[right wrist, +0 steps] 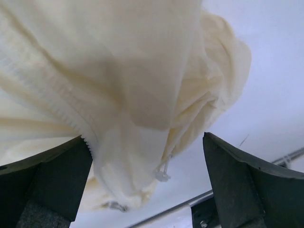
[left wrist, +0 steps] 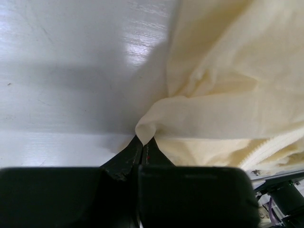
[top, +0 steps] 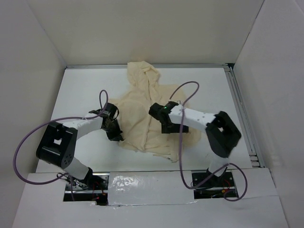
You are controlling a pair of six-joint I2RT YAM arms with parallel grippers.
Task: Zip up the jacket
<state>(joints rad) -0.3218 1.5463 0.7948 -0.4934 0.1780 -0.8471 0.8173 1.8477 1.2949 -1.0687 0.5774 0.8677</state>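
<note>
Soft cream fabric jacket (top: 142, 118) with a hood lies crumpled on the white table (top: 85, 85), hood toward 12 o'clock.
The left gripper (left wrist: 144, 147) pinches a fold at the jacket's 8 o'clock edge (jaws pressed together on cloth); the right gripper (right wrist: 146, 142) hangs spread wide over its middle.

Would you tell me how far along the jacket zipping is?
Done: the jacket lies on the table, nothing visibly zipped. In hand: left gripper pinches a fold at its edge; right gripper hangs open over the fabric. Left: closing the zipper.
</note>
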